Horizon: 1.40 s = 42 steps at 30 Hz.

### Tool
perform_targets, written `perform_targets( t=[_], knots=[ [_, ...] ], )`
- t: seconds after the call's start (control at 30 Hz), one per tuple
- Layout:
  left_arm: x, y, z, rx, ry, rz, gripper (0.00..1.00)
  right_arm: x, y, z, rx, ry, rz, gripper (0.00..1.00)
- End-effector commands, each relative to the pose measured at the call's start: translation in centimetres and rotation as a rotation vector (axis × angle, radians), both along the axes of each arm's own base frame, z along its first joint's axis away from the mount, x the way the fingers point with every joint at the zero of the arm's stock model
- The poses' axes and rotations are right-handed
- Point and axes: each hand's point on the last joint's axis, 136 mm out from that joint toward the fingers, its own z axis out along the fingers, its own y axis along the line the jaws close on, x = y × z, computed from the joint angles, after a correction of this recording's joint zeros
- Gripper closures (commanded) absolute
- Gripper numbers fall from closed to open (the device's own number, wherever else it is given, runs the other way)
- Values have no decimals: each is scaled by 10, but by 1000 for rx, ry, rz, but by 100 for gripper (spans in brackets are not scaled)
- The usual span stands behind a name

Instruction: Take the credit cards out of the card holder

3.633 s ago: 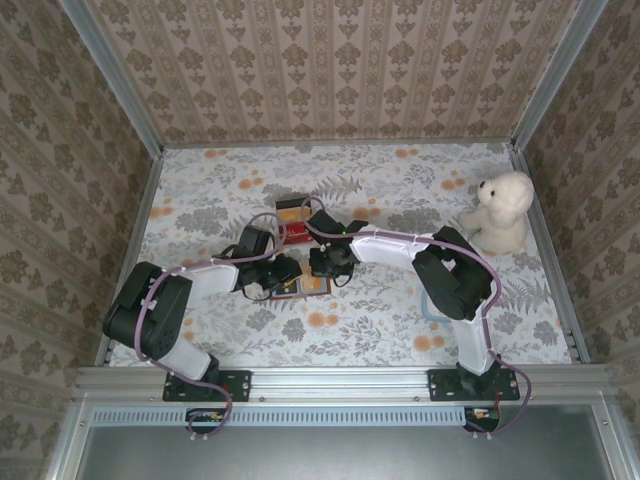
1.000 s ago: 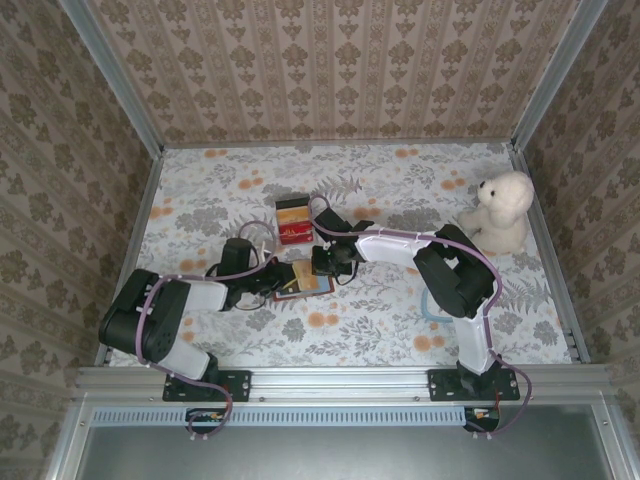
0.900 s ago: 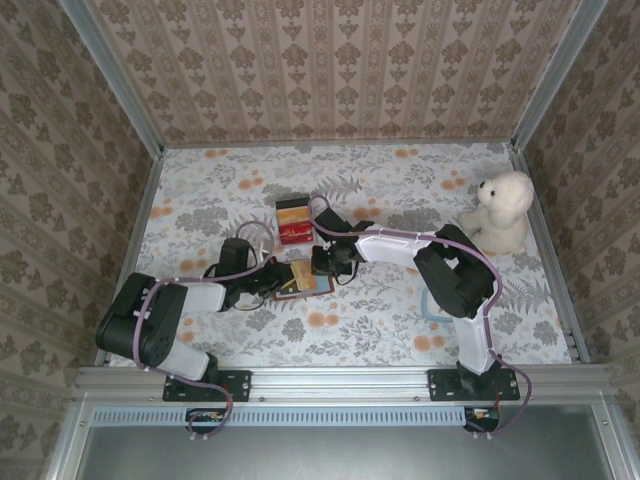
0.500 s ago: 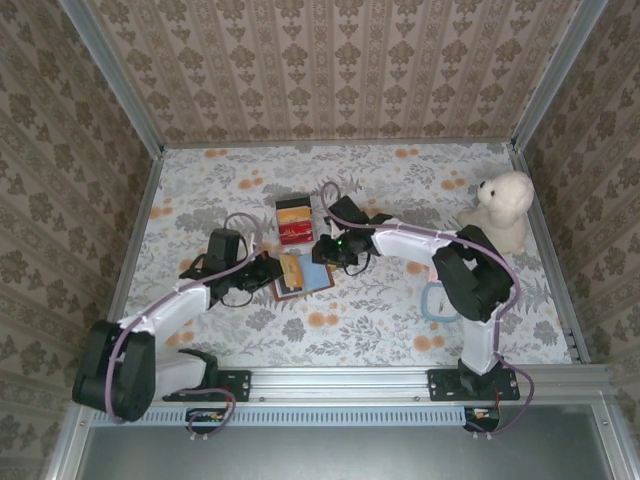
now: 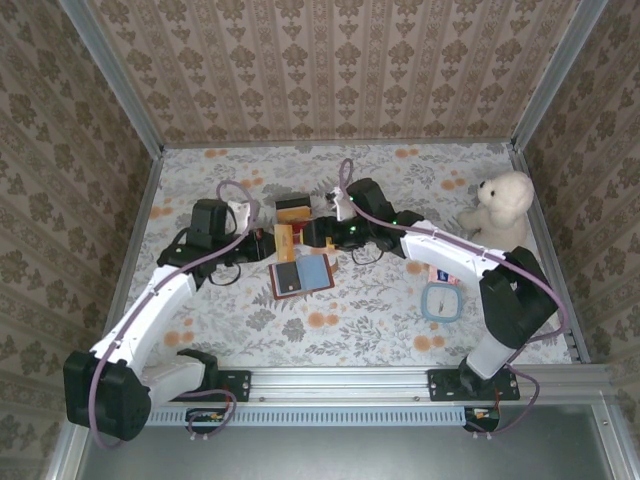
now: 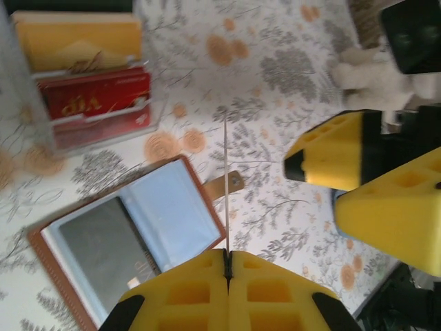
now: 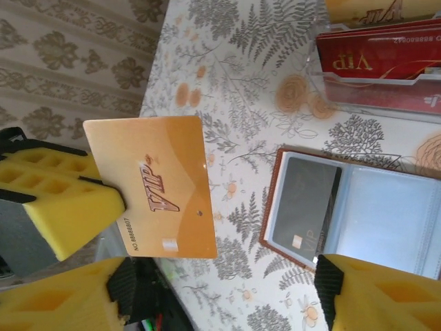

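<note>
Card holder (image 5: 300, 275), a flat brown leather bifold with a bluish-grey inner face, lies open on the floral-patterned table (image 5: 380, 320) between the arms. On the left, the left gripper (image 6: 227, 265) is clenched on a gold plastic VIP card (image 7: 151, 186), holding it upright clear of the holder. A dark grey card (image 7: 303, 207) sits in the holder's left pocket. Just right of the gold card, the right gripper (image 5: 318, 233) is spread and grasps nothing. By my reading the job is partway: one card out, at least one left.
</note>
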Motion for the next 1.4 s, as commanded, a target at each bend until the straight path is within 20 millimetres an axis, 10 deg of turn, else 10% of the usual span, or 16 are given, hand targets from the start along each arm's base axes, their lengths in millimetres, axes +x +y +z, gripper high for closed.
perform_targets(
  t=[0.0,0.3,0.8,1.17,1.37],
  knots=[
    [-4,-19,39,-128,-108,-124,100,-5,-5,43,150,-62,59,22],
    [3,-45,84,-367,-44,-198,100,10,-12,66,276,-74,43,26],
    [22,-55,107,-507,-7,-178,87,8,5,87,414,-52,143,77],
    [27,-60,106,-489,-46,-210,94,11,10,73,399,-20,144,79],
    [31,-53,88,-356,-83,-197,100,22,-5,55,302,-5,78,58]
  ],
)
